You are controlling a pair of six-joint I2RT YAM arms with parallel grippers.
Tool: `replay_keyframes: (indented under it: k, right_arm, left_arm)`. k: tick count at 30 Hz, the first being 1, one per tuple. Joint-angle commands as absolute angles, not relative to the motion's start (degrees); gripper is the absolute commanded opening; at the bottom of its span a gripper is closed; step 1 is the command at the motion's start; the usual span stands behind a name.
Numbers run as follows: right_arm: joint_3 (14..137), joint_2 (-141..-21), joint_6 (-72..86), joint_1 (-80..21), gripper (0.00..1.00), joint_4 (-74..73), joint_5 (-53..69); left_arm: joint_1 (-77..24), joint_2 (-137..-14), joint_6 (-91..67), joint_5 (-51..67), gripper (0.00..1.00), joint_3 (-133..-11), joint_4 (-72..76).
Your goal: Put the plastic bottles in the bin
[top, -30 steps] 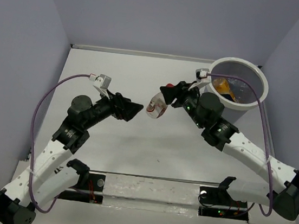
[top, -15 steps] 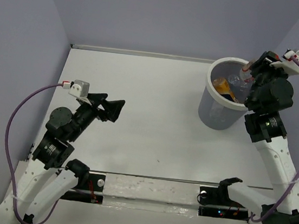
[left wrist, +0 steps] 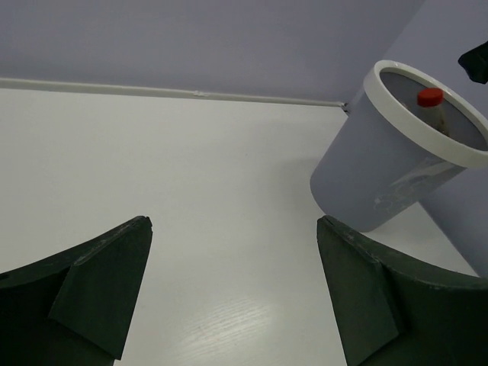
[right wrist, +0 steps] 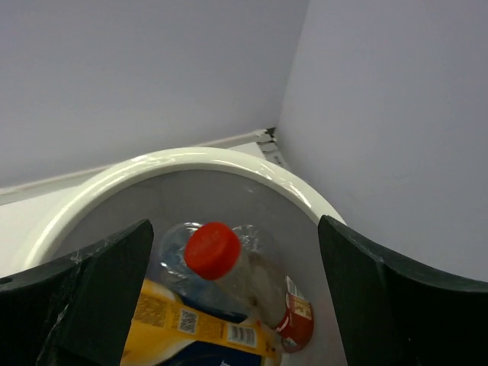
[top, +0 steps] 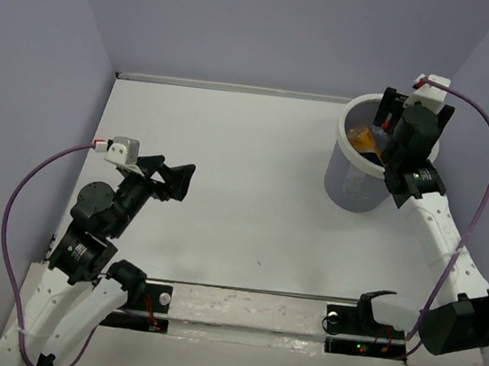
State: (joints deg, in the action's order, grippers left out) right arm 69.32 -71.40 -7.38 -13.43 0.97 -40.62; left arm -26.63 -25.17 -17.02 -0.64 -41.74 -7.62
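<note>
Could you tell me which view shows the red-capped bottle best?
The right wrist view: the red-capped bottle sits just below, cap and label clear, in the bin. The left wrist view shows only its cap; the right arm blocks the top view.

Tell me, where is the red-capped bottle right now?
In the right wrist view, the red-capped bottle lies inside the bin at the far right, just below the open right claw and next to a yellow packet.

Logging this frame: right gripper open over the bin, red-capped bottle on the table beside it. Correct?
No. The red-capped bottle is inside the bin, not on the table, as the right wrist view shows. The right gripper is open over the bin.
</note>
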Motion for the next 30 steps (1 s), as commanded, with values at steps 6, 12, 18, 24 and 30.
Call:
replay_keyframes:
  k: [6,12,18,24,30]
  right_arm:
    - [77.0,-58.2,11.32,-13.18,0.97,-11.86,-12.5]
    - [71.55,-49.58,20.29,-13.18,1.0,-10.55,11.01]
    - [71.27,-38.07,22.86,-13.18,1.0,-10.63,17.31]
    - [73.13,-25.68,21.19,-13.18,1.0,-10.72,14.6]
    - [68.48,-21.36,20.74,-13.18,1.0,-10.81,9.67]
  left_arm:
    - [-26.89,-26.63,-16.26,-2.99,0.99,-41.75,-4.83]
    - [-26.89,-27.33,-18.02,2.45,0.99,-43.67,-2.38]
    - [-26.89,-29.79,-19.69,10.19,0.99,-54.3,-1.05]
    - [-26.9,-29.09,-21.88,15.38,0.99,-61.87,1.67]
    - [-26.89,-27.16,-25.31,14.59,0.99,-58.37,3.43]
